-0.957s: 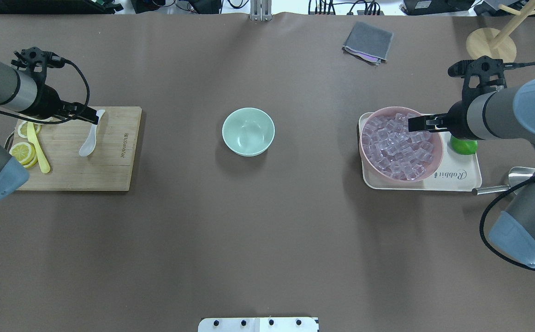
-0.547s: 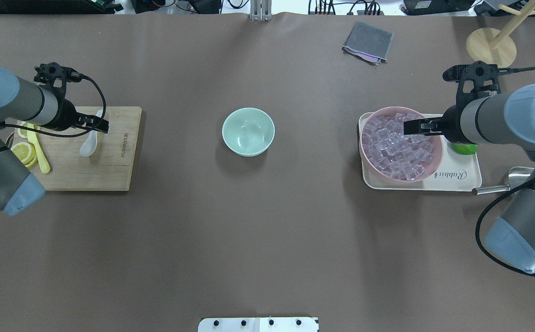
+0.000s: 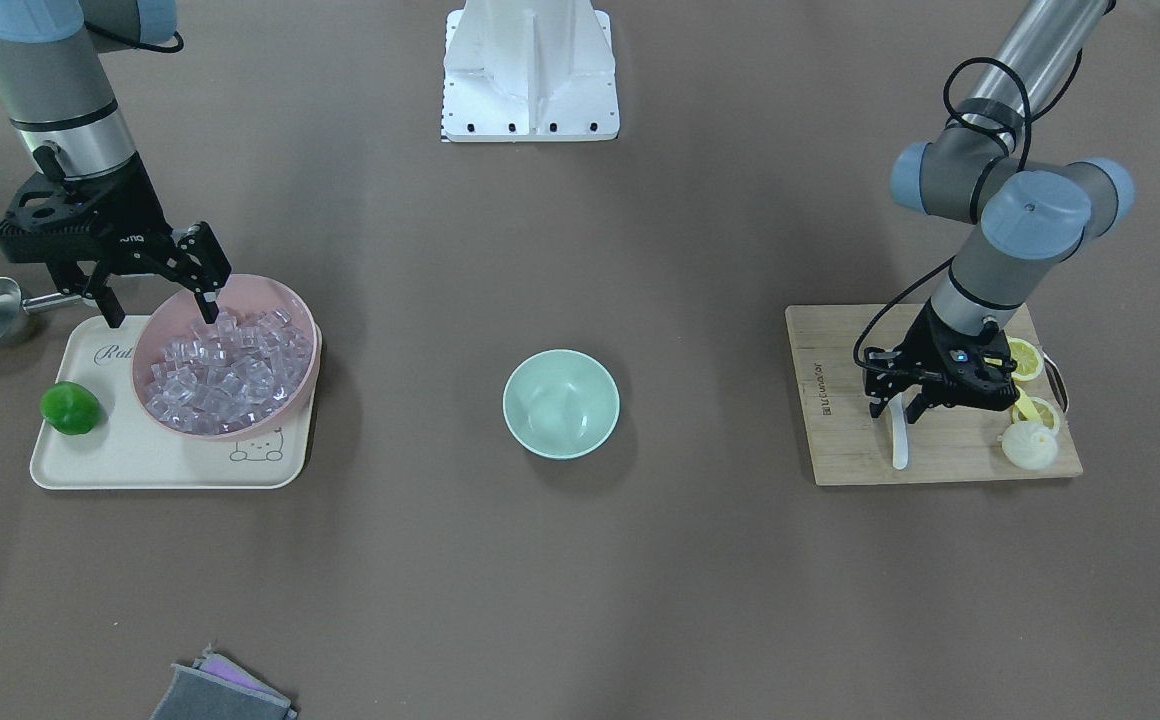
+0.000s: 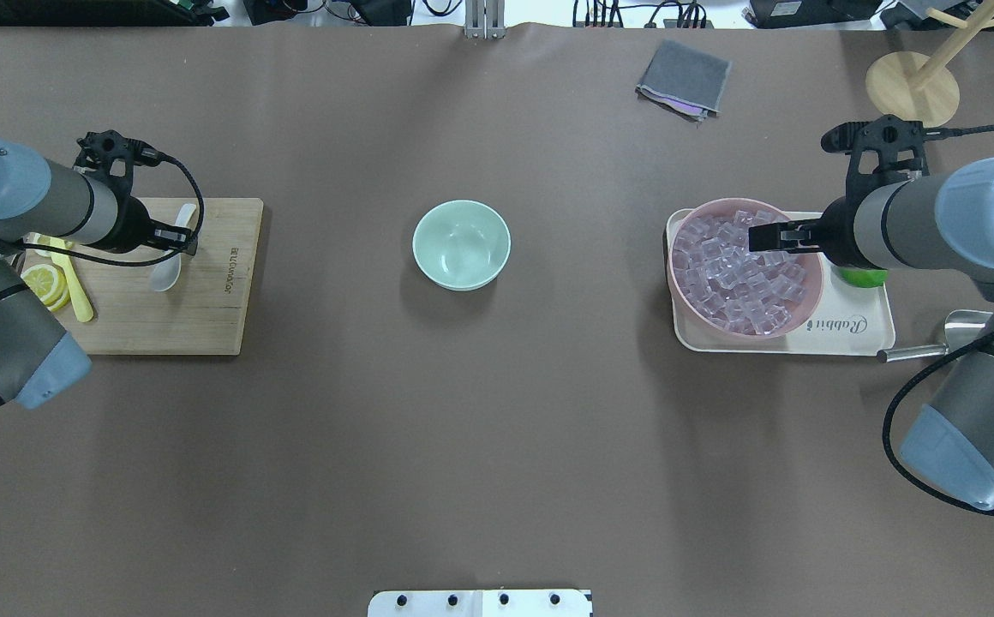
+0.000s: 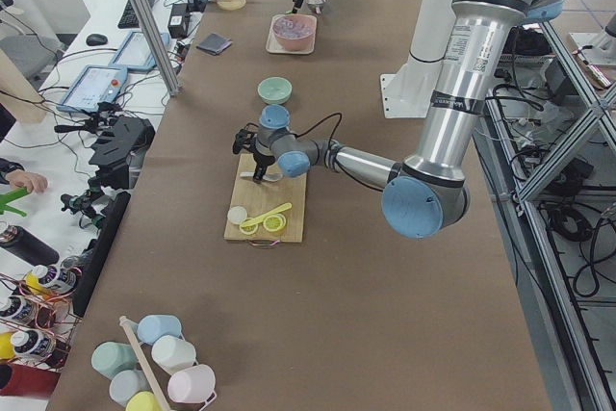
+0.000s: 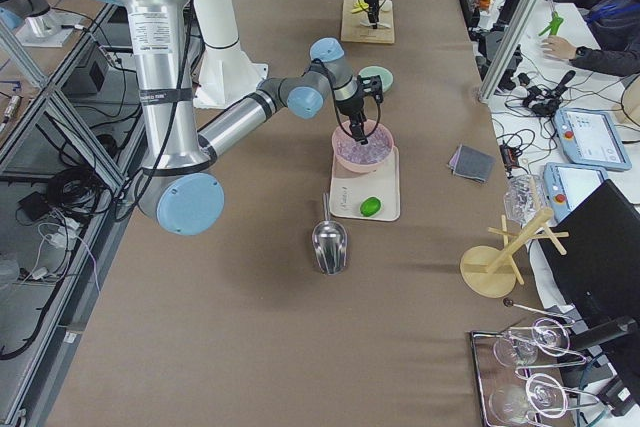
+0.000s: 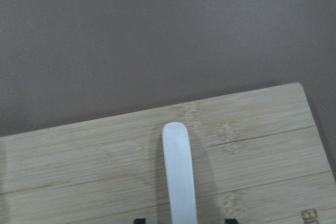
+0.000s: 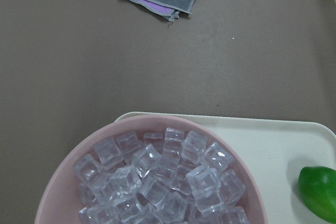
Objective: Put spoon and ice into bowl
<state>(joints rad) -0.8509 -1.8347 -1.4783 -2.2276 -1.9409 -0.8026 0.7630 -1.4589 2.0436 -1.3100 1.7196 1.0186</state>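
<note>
The white spoon [image 4: 166, 267] lies on the wooden cutting board [image 4: 163, 317] at the left. My left gripper [image 4: 181, 241] is half closed and low over it. The fingers straddle the handle [image 3: 900, 440], which runs up the middle of the left wrist view [image 7: 178, 171]. The mint-green bowl [image 4: 461, 244] stands empty at the table's middle [image 3: 561, 403]. Many ice cubes [image 4: 737, 278] fill the pink bowl [image 4: 671, 274] on the right. My right gripper [image 3: 160, 295] is wide open just above the ice [image 8: 157, 182] at the bowl's near side.
Lemon slices [image 4: 43, 283] and a yellow utensil [image 4: 73, 287] lie on the board's left end. The pink bowl sits on a cream tray [image 4: 848, 330] with a lime [image 4: 861, 276]. A metal scoop [image 4: 960, 330], a grey cloth [image 4: 684, 79] and a wooden stand [image 4: 913, 81] are nearby.
My left gripper has come down and forward over the spoon's handle. My right gripper has shifted a little further over the ice bowl and lower.
</note>
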